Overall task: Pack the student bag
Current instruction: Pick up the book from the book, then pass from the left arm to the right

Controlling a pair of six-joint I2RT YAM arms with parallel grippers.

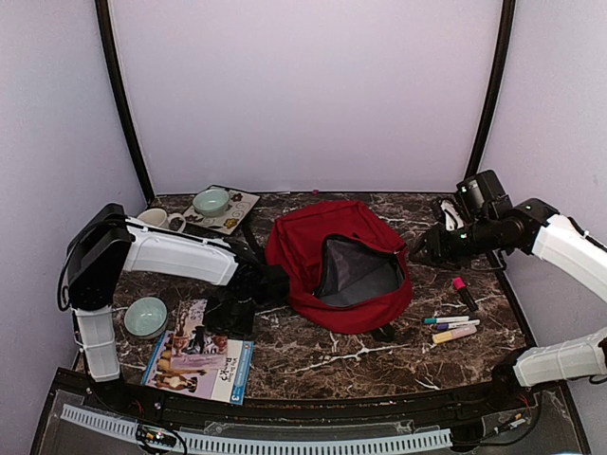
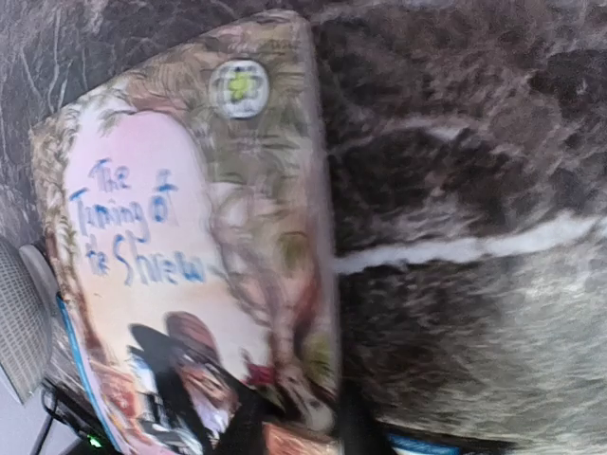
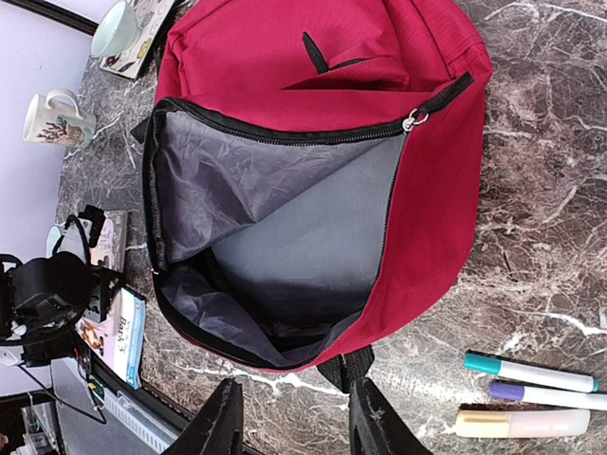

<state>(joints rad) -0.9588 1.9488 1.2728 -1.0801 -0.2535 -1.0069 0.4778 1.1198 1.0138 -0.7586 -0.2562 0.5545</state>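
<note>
**Open red backpack at the middle of a marble counter**

Near left, a stack of illustrated paperback books (image 1: 201,355) lies on the dark marble counter (image 1: 322,355), with a pale green bowl (image 1: 145,317) just beside it. The left gripper (image 1: 230,308) hangs low over the top book, titled "The Taming of the Shrew". Its jaws are slightly apart. Near right, three markers (image 1: 453,327) lie side by side. The large red fabric backpack (image 1: 313,227) lies mid-counter, its main zip open and grey lining showing. The right gripper (image 3: 296,403) hovers by the bag's right edge, jaws apart, holding nothing. Far left stand a white mug (image 1: 159,219) and a pale green cup (image 1: 211,201).
</note>
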